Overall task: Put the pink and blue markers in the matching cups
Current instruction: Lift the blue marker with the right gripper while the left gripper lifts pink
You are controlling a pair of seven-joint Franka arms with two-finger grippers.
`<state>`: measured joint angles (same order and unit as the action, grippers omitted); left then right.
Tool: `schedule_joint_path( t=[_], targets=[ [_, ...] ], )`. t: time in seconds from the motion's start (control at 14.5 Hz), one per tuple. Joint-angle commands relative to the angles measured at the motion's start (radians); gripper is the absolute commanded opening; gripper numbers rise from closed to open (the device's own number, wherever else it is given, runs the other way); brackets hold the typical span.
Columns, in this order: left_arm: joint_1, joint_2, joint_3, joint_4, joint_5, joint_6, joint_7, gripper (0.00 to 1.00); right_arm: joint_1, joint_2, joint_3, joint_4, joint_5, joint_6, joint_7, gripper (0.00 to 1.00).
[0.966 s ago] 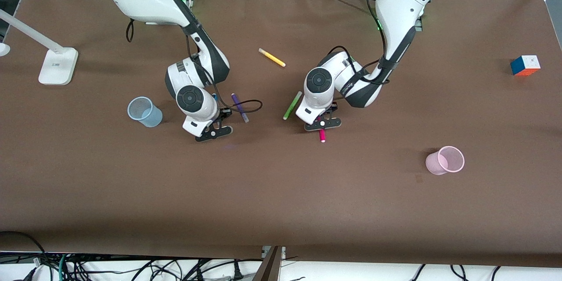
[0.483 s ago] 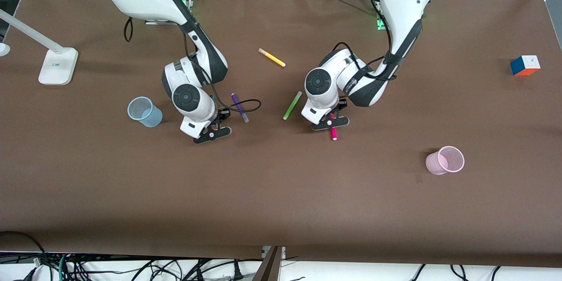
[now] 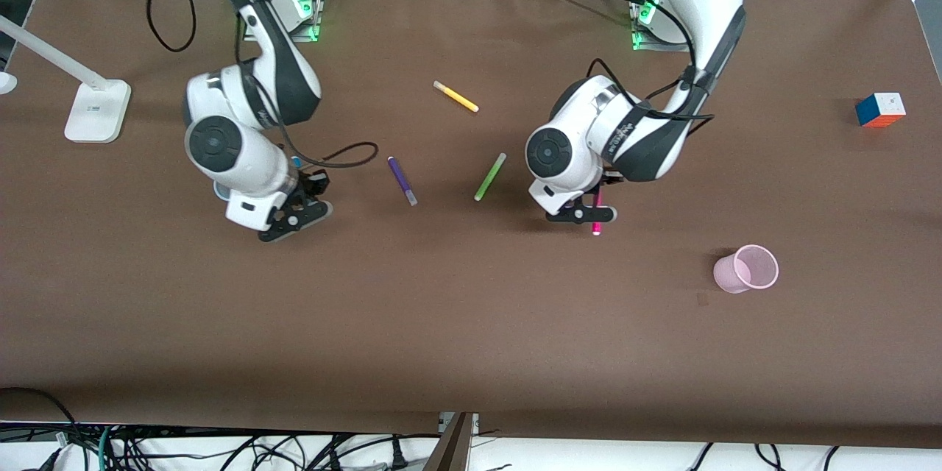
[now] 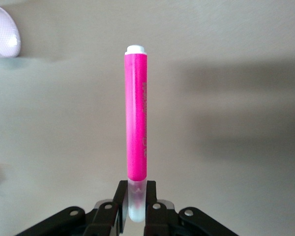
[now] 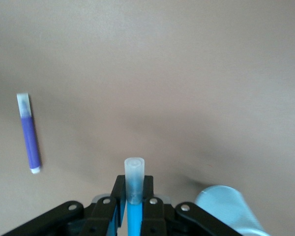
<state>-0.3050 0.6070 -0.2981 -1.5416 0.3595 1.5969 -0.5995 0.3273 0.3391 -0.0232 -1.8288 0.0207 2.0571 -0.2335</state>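
Left gripper (image 4: 135,216) clamped on pink marker (image 4: 136,115), right gripper (image 5: 132,206) on blue marker (image 5: 133,184) — both aloft over bare table (image 3: 471,324).

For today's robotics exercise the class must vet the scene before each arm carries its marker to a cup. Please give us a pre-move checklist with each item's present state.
1. Left gripper shut on the magenta-pink felt marker, gripped at its pale cap: ok.
2. Right gripper shut on the blue felt marker: ok.
3. Translucent light pink plastic cup upright with its mouth open: ok.
4. Translucent light blue plastic cup upright: cannot tell; the right arm mostly hides it.
5. Purple pen and green pen lying apart from both cups: ok.
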Motion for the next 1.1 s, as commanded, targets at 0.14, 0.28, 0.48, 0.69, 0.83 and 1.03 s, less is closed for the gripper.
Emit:
schedule_joint_path(
  t=[0.14,0.28,0.48,0.69,0.83,1.03],
  targets=[
    [0.053,0.007,0.031,0.066,0.044,-0.184,0.283,0.08,-0.001,-0.077,-0.142,-0.021,0.191,-0.139,-0.425,0.00],
    [0.055,0.007,0.063,0.090,0.129,-0.259,0.451,0.08,-0.001,-0.081,-0.207,-0.027,0.257,-0.175,-0.638,0.00],
    [0.063,0.005,0.105,0.100,0.307,-0.293,0.781,0.08,-0.001,-0.071,-0.293,-0.033,0.381,-0.213,-0.892,0.00],
    [0.086,0.010,0.149,0.100,0.453,-0.281,1.041,0.08,-0.016,-0.066,-0.326,-0.064,0.494,-0.226,-1.070,0.00],
    [0.119,0.013,0.149,0.106,0.534,-0.240,1.156,0.09,-0.066,-0.049,-0.327,-0.083,0.550,-0.227,-1.221,0.00],
    [0.188,0.034,0.149,0.104,0.624,-0.122,1.322,0.12,-0.148,0.017,-0.327,-0.083,0.694,-0.282,-1.494,0.00]
  ],
)
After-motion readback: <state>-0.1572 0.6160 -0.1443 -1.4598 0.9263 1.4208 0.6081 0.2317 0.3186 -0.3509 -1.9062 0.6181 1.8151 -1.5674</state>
